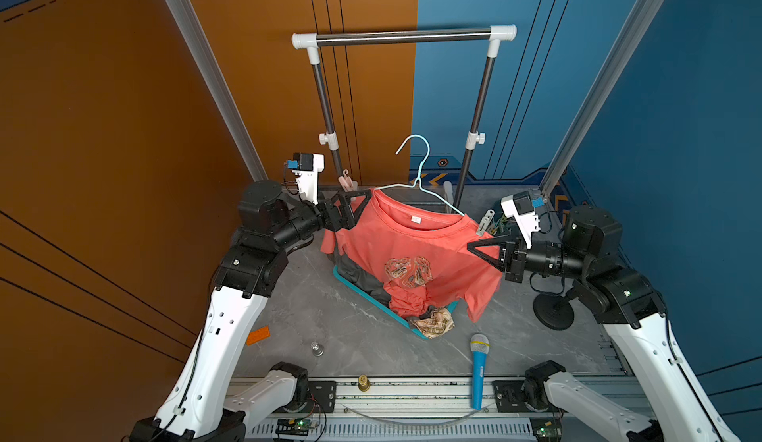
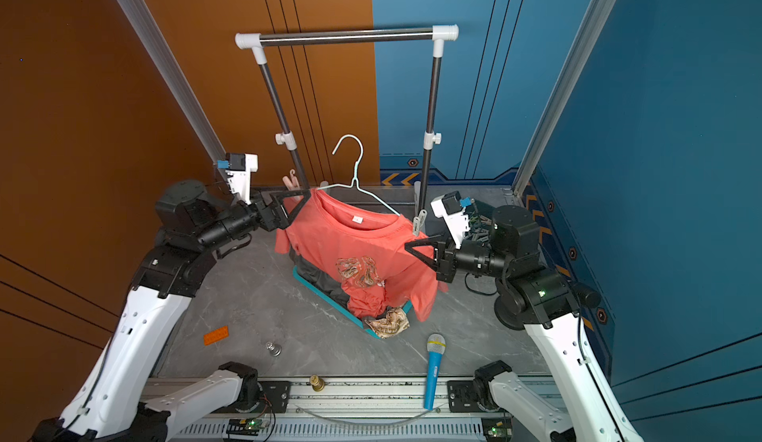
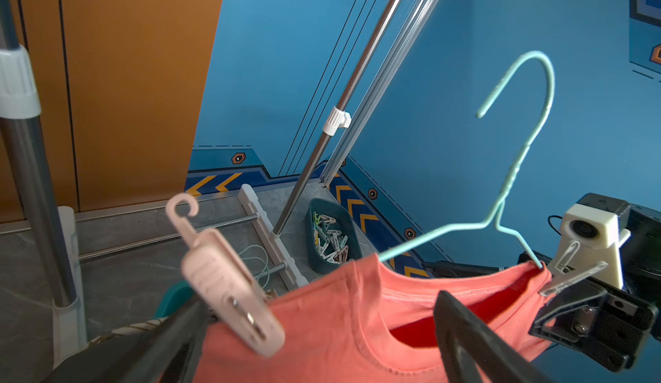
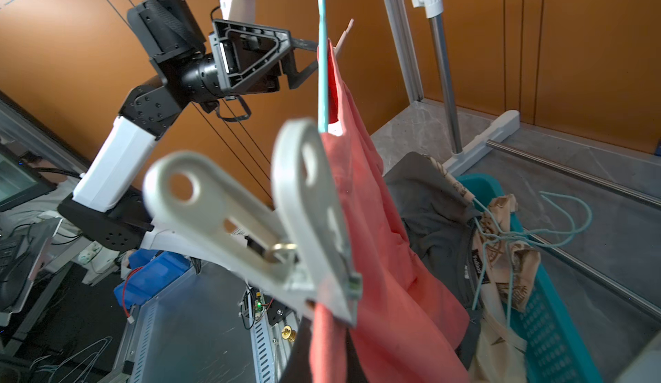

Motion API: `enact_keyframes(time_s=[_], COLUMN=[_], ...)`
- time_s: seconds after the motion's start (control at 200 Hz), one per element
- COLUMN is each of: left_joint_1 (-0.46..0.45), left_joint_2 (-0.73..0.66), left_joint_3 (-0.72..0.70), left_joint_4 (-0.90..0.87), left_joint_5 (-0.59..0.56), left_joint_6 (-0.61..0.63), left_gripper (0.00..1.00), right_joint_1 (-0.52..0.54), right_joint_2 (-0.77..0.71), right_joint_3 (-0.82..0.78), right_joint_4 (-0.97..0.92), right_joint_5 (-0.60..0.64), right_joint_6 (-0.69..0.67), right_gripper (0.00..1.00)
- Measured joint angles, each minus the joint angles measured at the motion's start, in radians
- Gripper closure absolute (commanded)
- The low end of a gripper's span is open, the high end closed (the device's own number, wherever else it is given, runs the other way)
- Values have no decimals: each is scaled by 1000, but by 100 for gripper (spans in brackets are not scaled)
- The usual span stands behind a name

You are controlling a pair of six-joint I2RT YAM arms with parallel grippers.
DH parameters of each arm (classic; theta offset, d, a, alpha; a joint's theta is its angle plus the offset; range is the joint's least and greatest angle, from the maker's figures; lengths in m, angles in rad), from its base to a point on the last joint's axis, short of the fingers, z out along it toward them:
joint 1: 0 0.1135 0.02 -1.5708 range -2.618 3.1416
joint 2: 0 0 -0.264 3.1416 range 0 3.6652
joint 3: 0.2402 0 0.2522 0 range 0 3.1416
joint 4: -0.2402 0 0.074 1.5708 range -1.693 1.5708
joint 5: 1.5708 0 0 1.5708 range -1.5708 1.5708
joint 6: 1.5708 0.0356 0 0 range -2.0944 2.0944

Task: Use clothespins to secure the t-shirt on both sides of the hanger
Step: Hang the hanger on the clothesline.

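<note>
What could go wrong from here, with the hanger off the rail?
1. The hanger hooks on nothing. Only the right tool is shut on the t-shirt, at one shoulder, and the left tool is open, so it could tip or drop.
2. The pink clothespin sits beside a left-tool finger; pulling out may knock it off.
3. The hem drapes into the basket and may snag.

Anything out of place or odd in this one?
The hanger carrying the t-shirt is not on the rack's rail; it sits tilted, low over the teal basket. A toy microphone and an orange brick lie loose on the table.
</note>
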Motion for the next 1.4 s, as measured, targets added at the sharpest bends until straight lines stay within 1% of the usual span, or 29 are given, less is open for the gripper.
enact_keyframes(time_s=[0.14,0.29,0.386,0.531,0.701,0.866,1.092,1.257,1.402], left_joint_1=[11,21,24,24,26,26,26,29,30], left_joint_2=[-67,-140,-160,-162,-155,-152,-156,-155,-151], left_joint_3=[14,14,14,7,-4,-17,-34,-34,-34], left_joint_4=[-14,-26,-34,-52,-71,-80,-82,-89,-90], left_joint_5=[-91,-191,-219,-247,-253,-253,-254,-254,-254], left_joint_6=[8,22,28,35,39,50,55,55,55], left_gripper=[2,2,2,2,2,2,2,2,2], right_joint_1=[0,0,11,55,91,93,87,64,17], right_joint_2=[38,124,195,317,425,509,626,690,730], right_joint_3=[84,213,302,455,612,745,868,885,884], right_joint_4=[-14,-19,-21,-29,-37,-44,-45,-45,-55], right_joint_5=[157,324,430,613,742,811,823,816,797], right_joint_6=[-16,-39,-64,-129,-188,-219,-225,-210,-175], right_gripper=[100,100,100,100,100,100,100,100,100])
